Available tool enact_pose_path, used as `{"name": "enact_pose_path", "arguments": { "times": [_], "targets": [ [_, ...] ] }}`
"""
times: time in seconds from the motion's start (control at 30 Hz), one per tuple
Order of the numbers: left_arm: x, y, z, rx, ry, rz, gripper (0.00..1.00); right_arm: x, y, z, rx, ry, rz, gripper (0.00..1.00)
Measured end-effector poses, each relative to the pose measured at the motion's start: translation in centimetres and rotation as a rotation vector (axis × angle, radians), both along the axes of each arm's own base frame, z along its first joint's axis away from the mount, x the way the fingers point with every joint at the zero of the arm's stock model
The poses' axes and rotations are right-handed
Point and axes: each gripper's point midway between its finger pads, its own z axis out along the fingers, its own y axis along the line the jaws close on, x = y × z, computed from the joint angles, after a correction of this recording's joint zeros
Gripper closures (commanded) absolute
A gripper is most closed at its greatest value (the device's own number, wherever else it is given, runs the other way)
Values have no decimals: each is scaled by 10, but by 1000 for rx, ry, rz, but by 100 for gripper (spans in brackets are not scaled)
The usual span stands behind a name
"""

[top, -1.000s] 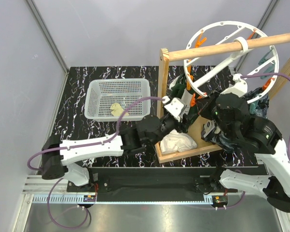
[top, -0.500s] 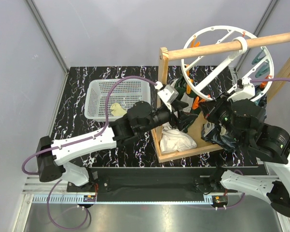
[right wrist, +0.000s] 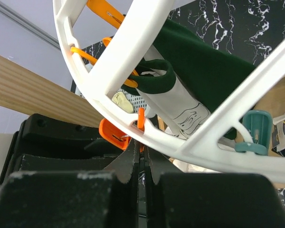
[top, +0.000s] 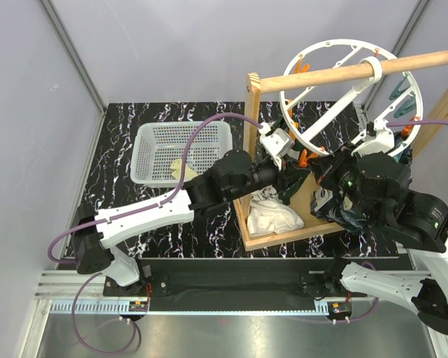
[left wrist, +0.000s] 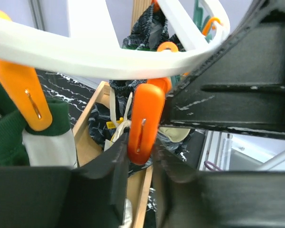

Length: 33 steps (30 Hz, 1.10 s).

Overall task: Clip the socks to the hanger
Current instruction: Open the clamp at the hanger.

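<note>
My left gripper (top: 287, 160) reaches, in the top view, to the near rim of the large round white plastic hanger (top: 344, 42). The hanger hangs on a wooden rod (top: 320, 75) above the far right part of the black marbled tabletop. My right gripper (top: 374, 140) meets the same ring from the right-edge side. One small pale yellow sock (top: 180, 168) lies in the white plastic mesh basket (top: 160, 127) near the far left corner. A crumpled white cloth (top: 272, 216) lies under the ring.

In the left wrist view, my fingers (left wrist: 116, 161) stand narrowly apart, pinching the lower end of an orange plastic peg (left wrist: 144, 123) that hangs from the rim. Beside it, a second orange peg (left wrist: 31, 102) grips a dark green-and-white garment (left wrist: 9, 137).

In the right wrist view, my jaws are all but closed on a thin orange tab (right wrist: 141, 118) at the rim.
</note>
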Motion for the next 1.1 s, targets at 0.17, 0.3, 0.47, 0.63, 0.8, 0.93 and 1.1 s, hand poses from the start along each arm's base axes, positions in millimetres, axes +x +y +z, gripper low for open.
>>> {"name": "enact_pose_path", "arguments": {
  "times": [0.17, 0.3, 0.47, 0.63, 0.8, 0.93, 1.1],
  "targets": [
    [-1, -5, 0, 17, 3, -8, 100, -3, -6, 1, -23, 16, -10, 85],
    [1, -10, -3, 35, 19, 0, 100, -4, -8, 5, -48, 35, -14, 68],
    [11, -13, -19, 73, 58, 49, 100, -5, -8, 13, -53, 41, -9, 50],
    [18, -12, -21, 87, 72, 100, 100, -4, -7, 15, -61, 46, -8, 50],
    [16, -12, -21, 87, 69, 134, 100, 0, -6, 12, -81, 62, -29, 50],
    [10, -14, -18, 80, 57, 153, 100, 4, -7, 5, -78, 66, -52, 49],
    [7, -16, -15, 72, 46, 158, 100, 6, -14, -2, -62, 42, -95, 47]
  ]
}}
